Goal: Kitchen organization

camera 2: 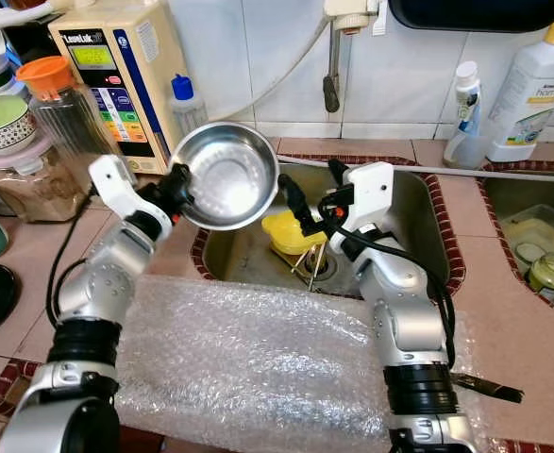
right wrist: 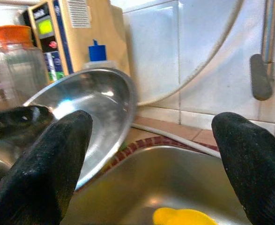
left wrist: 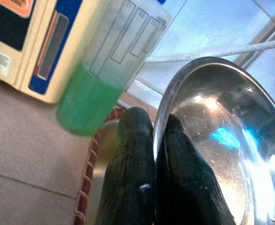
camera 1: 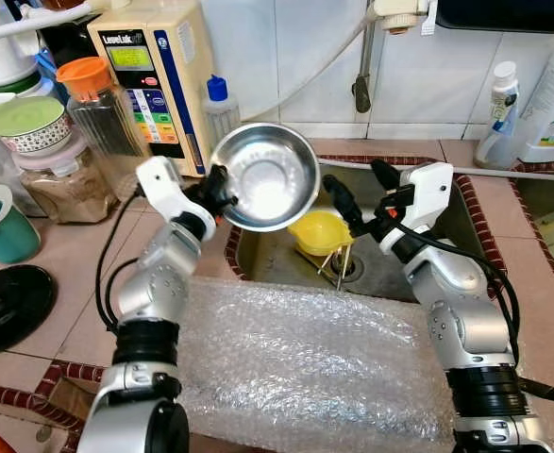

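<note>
Steel bowl (camera 1: 263,176) pinched by left gripper (camera 1: 218,186) above sink (camera 1: 465,219), yellow cup (camera 1: 320,230).

Bubble wrap (camera 1: 305,359) lies before the sink (camera 1: 465,222).

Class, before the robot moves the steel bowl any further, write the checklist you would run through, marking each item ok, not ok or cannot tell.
1. Left tool pinches the rim of the steel bowl: ok.
2. Bowl lifted above the sink: ok.
3. Right tool open and holding nothing: ok.
4. Right tool apart from the bowl: ok, close beside it.
5. Sink free for setting down: not ok, yellow cup lies near the drain.
6. Bowl dry inside: cannot tell.
</note>
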### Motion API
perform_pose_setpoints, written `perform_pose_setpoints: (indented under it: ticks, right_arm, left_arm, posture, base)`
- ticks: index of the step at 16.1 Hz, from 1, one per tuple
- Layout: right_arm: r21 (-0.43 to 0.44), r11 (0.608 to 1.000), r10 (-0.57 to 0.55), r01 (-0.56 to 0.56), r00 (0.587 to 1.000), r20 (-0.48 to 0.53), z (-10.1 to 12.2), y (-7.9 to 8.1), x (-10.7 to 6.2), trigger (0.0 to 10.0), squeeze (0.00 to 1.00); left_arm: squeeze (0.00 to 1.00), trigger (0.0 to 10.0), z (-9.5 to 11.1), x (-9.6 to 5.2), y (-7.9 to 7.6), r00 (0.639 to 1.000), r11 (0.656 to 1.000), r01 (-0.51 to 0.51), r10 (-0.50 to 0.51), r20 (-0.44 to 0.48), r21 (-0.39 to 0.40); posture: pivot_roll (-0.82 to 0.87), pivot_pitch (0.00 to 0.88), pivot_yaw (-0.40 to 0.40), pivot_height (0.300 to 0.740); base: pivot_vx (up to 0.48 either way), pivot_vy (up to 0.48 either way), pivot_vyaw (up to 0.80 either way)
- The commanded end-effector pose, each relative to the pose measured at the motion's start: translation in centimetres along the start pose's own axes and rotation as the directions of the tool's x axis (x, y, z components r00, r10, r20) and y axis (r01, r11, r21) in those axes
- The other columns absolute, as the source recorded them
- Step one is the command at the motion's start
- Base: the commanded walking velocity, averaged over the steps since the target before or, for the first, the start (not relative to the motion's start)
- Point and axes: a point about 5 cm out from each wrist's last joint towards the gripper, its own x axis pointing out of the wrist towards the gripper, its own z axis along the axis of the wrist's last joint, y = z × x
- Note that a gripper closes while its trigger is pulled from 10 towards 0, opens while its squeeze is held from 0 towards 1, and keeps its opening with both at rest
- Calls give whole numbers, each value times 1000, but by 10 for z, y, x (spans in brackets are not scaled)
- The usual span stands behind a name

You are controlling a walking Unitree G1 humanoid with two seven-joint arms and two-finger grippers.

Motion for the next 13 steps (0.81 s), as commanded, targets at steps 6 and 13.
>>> perform_pose_setpoints:
  ticks: [6,13]
  right_arm:
    - [56,998,10,-9,1000,-15,-7,6,16,10000,0]
    - [103,982,-158,155,987,14,-2,-15,29,0,0]
  left_arm:
    - [0,0,6,-2,-32,986,986,165,-166,26,17]
    - [0,0,7,-9,-41,974,975,221,-222,38,28]
  posture:
    - [30,0,115,740]
    - [36,0,103,740]
  base:
    - [0,0,0]
    - [0,0,0]
